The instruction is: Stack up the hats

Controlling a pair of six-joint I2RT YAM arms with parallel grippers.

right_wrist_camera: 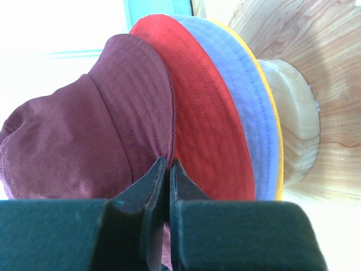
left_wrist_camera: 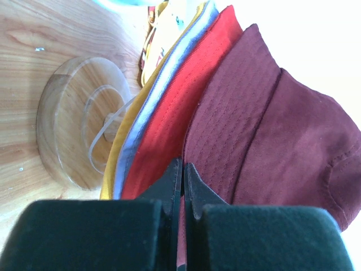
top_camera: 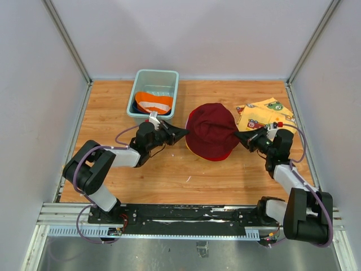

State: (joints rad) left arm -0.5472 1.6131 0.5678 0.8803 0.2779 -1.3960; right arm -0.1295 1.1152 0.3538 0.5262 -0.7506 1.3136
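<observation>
A maroon fabric bucket hat point(top_camera: 211, 129) lies on top of a pile at the middle of the wooden surface point(top_camera: 169, 175). Under it, seen edge-on from the wrist views, come a red fabric bucket hat point(right_wrist_camera: 211, 113), a lavender fabric bucket hat point(right_wrist_camera: 248, 107) and a yellow fabric bucket hat point(right_wrist_camera: 277, 164), brims layered one on another. The pile sits over a clear plastic stand with a round base point(left_wrist_camera: 73, 124).

The left pincer point(top_camera: 183, 134) reaches the maroon hat's brim at its 9 o'clock edge, fingers pressed together on the fabric. The right pincer point(top_camera: 240, 138) is clamped the same way on the brim at 3 o'clock. Both wrist views show the finger pairs nearly touching, with maroon cloth pinched between them.

At 11 o'clock on the surface stands a teal plastic tub point(top_camera: 174, 93) holding an orange fabric bucket hat point(top_camera: 153, 103). At 2 o'clock lies a flat yellow cloth printed with red cars point(top_camera: 262, 113), just beyond the right pincer.
</observation>
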